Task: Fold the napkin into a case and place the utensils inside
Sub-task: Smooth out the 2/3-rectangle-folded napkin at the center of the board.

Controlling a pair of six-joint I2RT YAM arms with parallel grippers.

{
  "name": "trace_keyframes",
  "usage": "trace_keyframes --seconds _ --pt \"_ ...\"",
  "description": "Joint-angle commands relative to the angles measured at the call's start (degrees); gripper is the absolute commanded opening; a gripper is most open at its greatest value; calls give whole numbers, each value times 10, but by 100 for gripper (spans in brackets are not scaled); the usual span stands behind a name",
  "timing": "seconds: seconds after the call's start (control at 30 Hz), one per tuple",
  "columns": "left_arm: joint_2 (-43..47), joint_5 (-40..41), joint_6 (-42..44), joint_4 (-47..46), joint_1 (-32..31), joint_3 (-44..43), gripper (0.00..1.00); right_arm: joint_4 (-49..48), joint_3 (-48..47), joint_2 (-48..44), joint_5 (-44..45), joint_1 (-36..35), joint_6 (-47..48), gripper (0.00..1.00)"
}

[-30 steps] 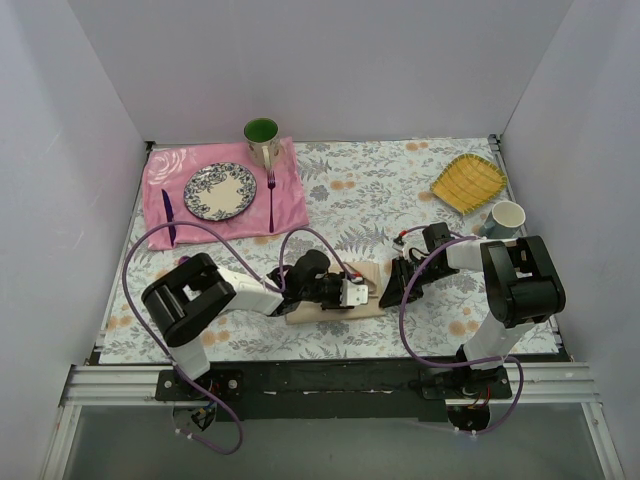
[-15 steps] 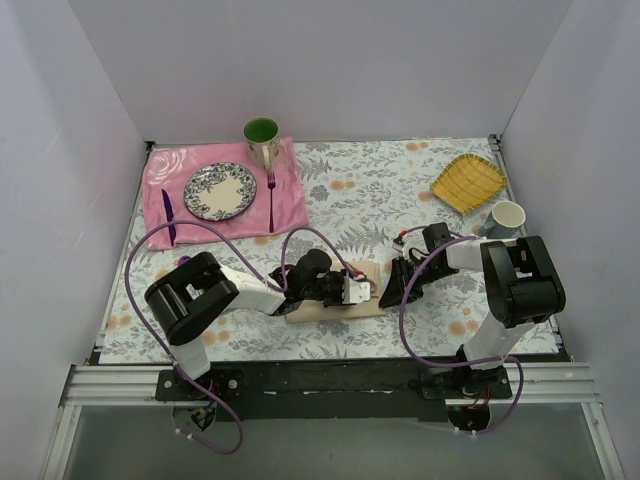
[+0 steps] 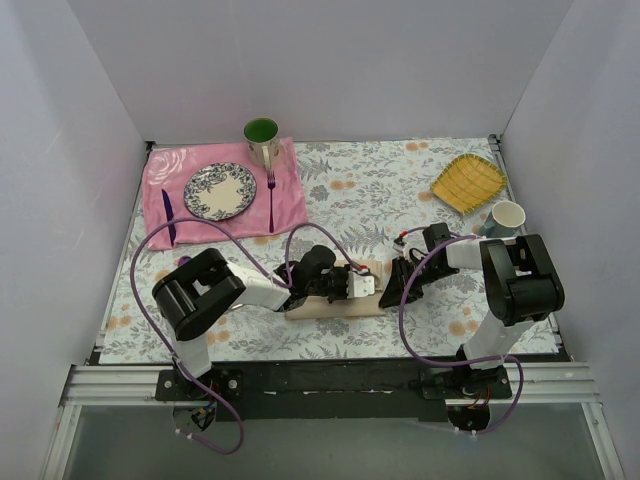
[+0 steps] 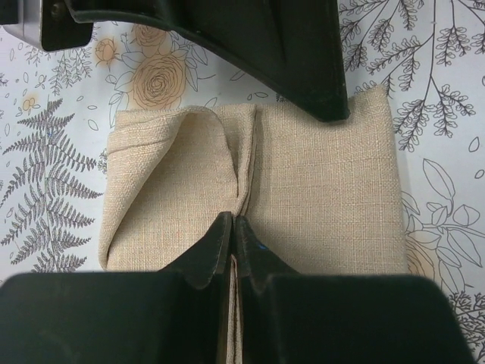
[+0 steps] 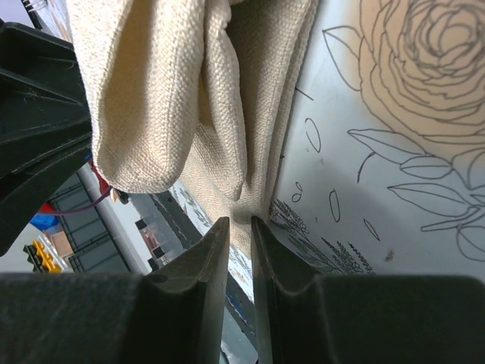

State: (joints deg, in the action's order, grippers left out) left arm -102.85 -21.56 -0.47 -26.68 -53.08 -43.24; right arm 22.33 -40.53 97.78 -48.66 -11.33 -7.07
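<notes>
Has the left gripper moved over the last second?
Yes. In the top view the left gripper has shifted slightly right and away from the arm bases, toward the right end of the napkin, which has stayed put.

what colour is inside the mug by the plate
Green; the mug shows best from the top camera.

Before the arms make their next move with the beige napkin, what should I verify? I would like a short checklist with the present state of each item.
1. The left gripper is shut on the middle fold of the napkin: ok.
2. The right gripper pinches the napkin's edge: not ok, its fingers are part open.
3. The napkin lies flat as a case: not ok, one layer bulges up beside the fold.
4. Location of the spoon and pale fork: cannot tell, neither shows in any view.
5. The purple fork lies on the pink mat, away from both arms: ok.
</notes>
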Motion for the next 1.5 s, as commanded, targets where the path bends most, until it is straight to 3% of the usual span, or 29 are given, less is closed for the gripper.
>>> trace_keyframes --seconds 0.0,0.5,0.63,0.8,1.17,1.33,1.47 --pt "5 -2 -13 -18 0 -17 0 0 -6 12 28 -1 10 27" --pt "-26 6 -15 -48 -2 -18 0 -6 -3 0 12 -1 10 27" --pt "-17 -7 -4 -55 -2 9 0 2 -34 -35 -73 0 31 26" --pt "-16 -13 -8 -61 -3 27 0 -92 -86 -112 -163 12 -72 27" --pt "-17 -12 1 -78 -3 41 0 -211 -116 -19 -92 -6 -202 31" --pt "-18 -13 2 -74 -3 40 0 -233 -112 29 -72 -18 -203 33" --pt "-20 -9 3 -74 -3 42 0 -182 -114 87 -44 -17 -153 31"
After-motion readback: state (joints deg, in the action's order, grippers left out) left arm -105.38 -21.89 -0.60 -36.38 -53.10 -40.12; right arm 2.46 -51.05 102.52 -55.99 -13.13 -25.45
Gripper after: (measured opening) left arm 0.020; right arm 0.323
